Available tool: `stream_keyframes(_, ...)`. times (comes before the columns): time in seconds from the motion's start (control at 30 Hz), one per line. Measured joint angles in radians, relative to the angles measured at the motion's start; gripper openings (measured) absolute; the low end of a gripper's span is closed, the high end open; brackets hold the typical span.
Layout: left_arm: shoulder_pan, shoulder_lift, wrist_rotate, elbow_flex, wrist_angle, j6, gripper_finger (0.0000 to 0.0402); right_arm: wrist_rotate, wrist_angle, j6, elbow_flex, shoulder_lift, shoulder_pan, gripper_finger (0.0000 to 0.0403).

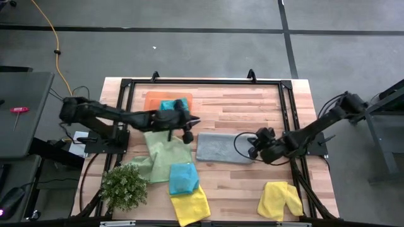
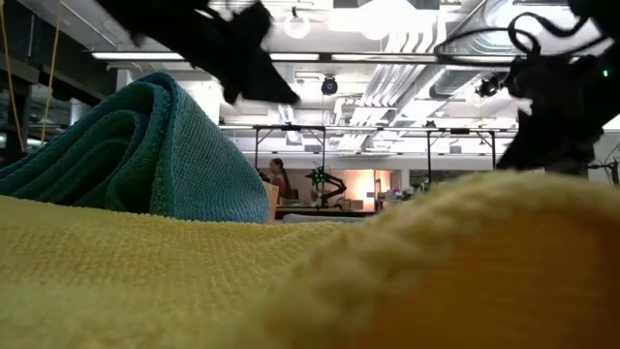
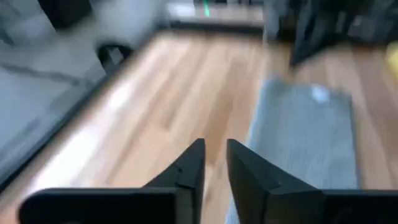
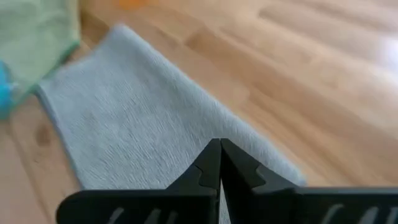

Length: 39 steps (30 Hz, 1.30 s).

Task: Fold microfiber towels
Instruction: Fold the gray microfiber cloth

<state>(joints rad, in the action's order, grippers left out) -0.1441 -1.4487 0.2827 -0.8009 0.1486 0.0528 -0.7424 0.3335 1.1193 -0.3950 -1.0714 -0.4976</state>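
Note:
A grey towel, folded into a flat rectangle, lies on the wooden table's middle. My left gripper hovers just off its left edge with a narrow gap between its fingers and nothing in it. Over the towel's right edge, my right gripper is shut and empty. A light green towel lies spread left of the grey one. A teal towel rests partly on a yellow towel near the front edge. Another yellow towel lies at the front right.
An orange tray at the far left carries a folded teal towel. A small green plant stands at the front left corner. A black frame runs around the table. Bare wood shows at the far right.

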Motion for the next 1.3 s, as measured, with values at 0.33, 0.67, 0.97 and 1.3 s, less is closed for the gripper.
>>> stream_keyframes(0.33,-0.074,-0.403,-0.191,-0.425,-0.654,-0.173,0.0198,-0.081,0.003,-0.109,0.000,0.106,0.000,0.0000)
stream_keyframes(0.67,-0.119,-0.492,-0.382,-0.491,-0.701,-0.246,0.0240,-0.084,0.007,-0.115,0.000,0.102,0.000,0.0000)
stream_keyframes(0.97,-0.139,-0.539,-0.411,-0.489,-0.680,-0.230,0.0241,-0.076,0.015,-0.117,-0.002,0.102,0.000,0.0000)
stream_keyframes(1.3,-0.130,-0.574,-0.418,-0.493,-0.677,-0.240,0.0226,-0.007,0.038,-0.116,-0.002,0.102,0.007,0.0000)
